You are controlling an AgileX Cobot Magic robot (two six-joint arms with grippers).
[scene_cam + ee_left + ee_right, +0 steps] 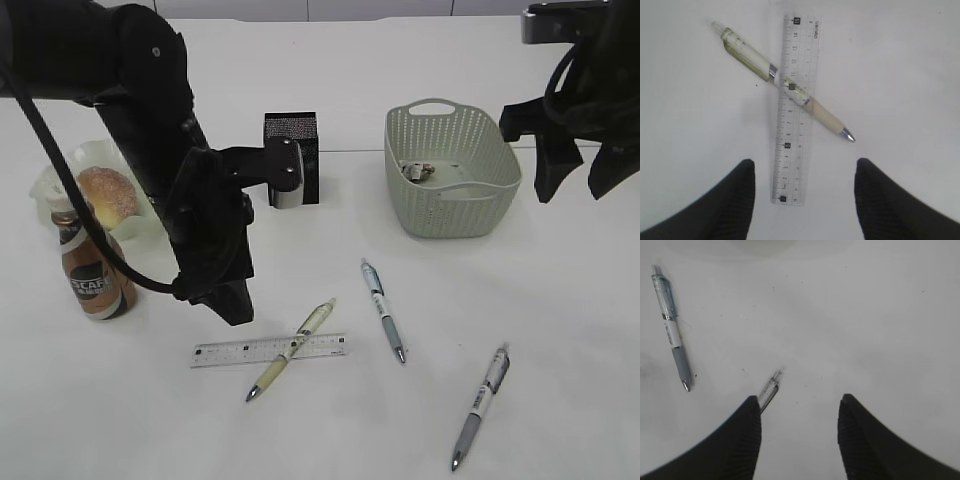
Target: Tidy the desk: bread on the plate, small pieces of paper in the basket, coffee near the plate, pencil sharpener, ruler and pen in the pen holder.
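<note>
Hovering spread and empty over the clear ruler crossed by 1 yellow-green pen, the left gripper must descend and pinch.

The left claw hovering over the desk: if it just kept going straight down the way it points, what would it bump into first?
Probably the clear ruler, which lies between the open left gripper's fingertips, with the yellowish pen lying across it further ahead. Height above it is unclear.
</note>
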